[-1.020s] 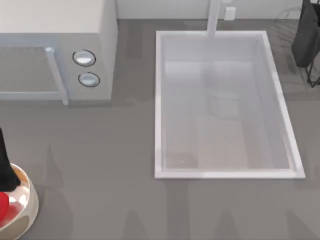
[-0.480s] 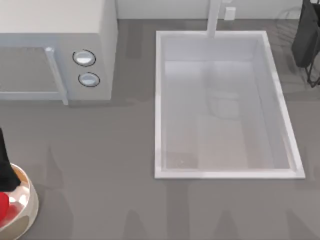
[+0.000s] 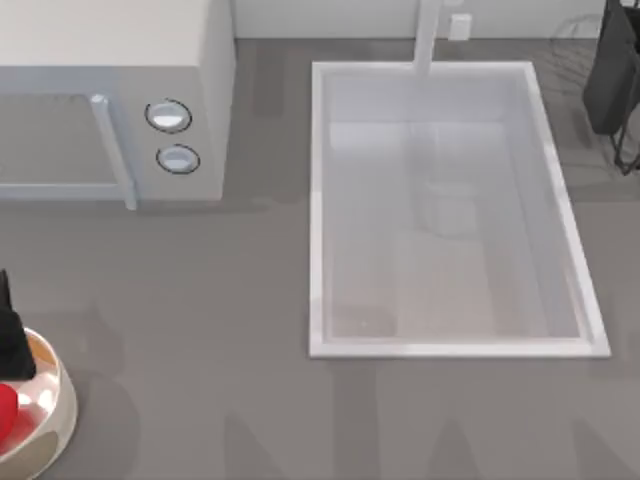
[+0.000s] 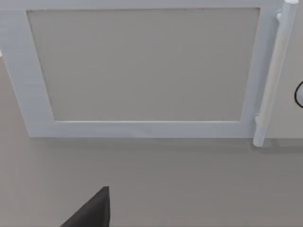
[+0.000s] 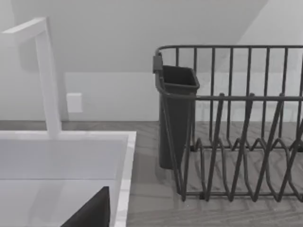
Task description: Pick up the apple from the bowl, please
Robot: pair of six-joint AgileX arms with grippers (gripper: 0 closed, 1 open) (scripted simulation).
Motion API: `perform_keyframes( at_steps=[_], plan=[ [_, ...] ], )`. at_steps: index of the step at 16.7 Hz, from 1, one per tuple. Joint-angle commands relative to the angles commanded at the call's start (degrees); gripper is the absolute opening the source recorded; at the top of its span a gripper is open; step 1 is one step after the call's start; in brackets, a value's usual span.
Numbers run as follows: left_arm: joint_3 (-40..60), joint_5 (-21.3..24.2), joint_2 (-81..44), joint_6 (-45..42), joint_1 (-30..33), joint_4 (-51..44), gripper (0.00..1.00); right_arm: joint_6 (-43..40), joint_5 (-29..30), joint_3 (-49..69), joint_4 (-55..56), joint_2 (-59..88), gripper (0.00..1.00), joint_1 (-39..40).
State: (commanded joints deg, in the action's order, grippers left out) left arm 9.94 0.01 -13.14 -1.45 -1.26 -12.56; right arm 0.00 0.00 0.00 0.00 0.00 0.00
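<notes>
1. At the far left edge of the top view, low down, the bowl (image 3: 45, 425) sits on the grey surface (image 3: 220, 330), partly cut off by the edge, its glossy inside showing an orange-yellow patch.
2. The apple (image 3: 5, 410) lies inside the bowl, against its left part, only a red sliver in sight.
3. The left gripper (image 3: 10, 335) is a dark shape at the same left edge, over the bowl's far rim and just beyond the apple, close to it; whether it touches the fruit, I cannot tell, nor whether its fingers are apart or together.
4. Behind it stands the microwave (image 3: 110, 95), with two round knobs (image 3: 170, 135); the left wrist view looks at its door (image 4: 142, 66) and handle (image 4: 272, 71).
5. Toward the right is the white sink (image 3: 450, 345) with its faucet (image 5: 47, 78).
6. The right arm is out of the top view, whose far right top corner shows the dish rack (image 5: 236, 123); I cannot tell its gripper's state.
</notes>
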Motion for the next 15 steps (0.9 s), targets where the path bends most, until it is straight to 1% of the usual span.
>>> perform_keyframes(
  at_steps=[10,13,15],
  plan=[
    [28.6,0.0,-47.5,-4.2,-3.6,-39.0,1.0,0.0,0.0,0.0,0.0,0.0,1.0,0.0],
    [34.5,0.0,-56.8,-5.0,-4.4,-46.9,1.0,0.0,0.0,0.0,0.0,0.0,1.0,0.0],
    [36.8,0.0,-60.0,-5.4,-4.7,-50.0,1.0,0.0,0.0,0.0,0.0,0.0,1.0,0.0]
  ],
)
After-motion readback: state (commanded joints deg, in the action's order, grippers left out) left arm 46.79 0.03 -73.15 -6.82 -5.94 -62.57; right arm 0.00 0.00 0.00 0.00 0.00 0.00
